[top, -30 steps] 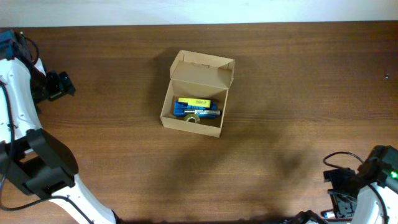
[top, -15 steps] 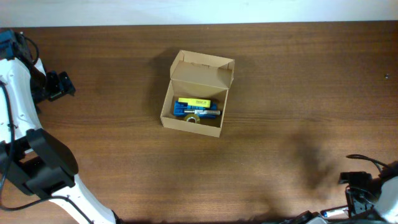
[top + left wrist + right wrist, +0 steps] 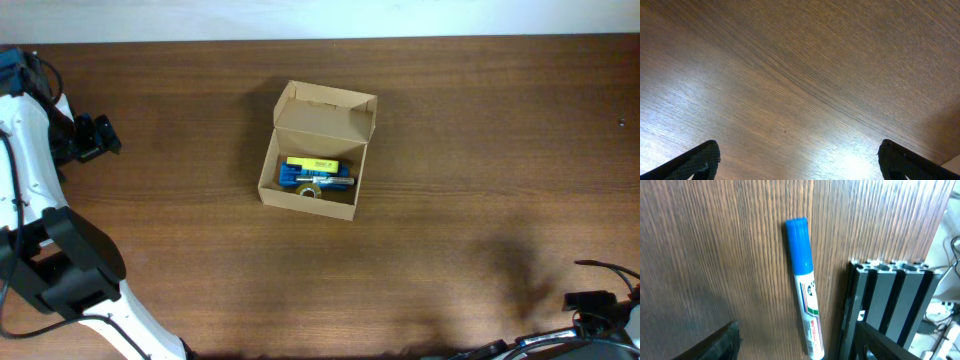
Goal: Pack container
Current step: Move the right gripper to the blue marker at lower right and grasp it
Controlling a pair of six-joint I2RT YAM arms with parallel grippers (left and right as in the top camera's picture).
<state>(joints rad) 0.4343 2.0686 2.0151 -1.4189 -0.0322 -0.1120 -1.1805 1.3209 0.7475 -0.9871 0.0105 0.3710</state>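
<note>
- Tan cardboard container (image 3: 304,199) near the middle of the wooden table (image 3: 470,110), flap lid (image 3: 326,118) raised at the far side, mouth open. Inside already: a yellow item (image 3: 312,164) beside blue ones (image 3: 297,178), exact kind too small to tell.
- Down in the near right corner, right gripper (image 3: 796,330) spread wide, holding nothing, hovering over a blue-capped marker (image 3: 804,292) lying flat on the wood.
- Marker's long axis running straight away from the wrist, cap at the far end, white printed barrel reaching back between the two fingers. Jaw line thus across the barrel: judged well set for a plain descent and pinch, no wrist turn needed.
- Just beside the marker, on its right in the wrist view, a black ribbed metal frame (image 3: 885,305) at the table edge. Likely a hazard for the finger on that side.
- From that corner, container up-table and to the left, well apart: a long carry.
- Left gripper (image 3: 799,155) also wide and empty, over bare wood at the far left, well apart from both container and marker. Right arm plainly the nearer to the marker.
- Judged stage: packing partly done, this marker not yet picked.
</note>
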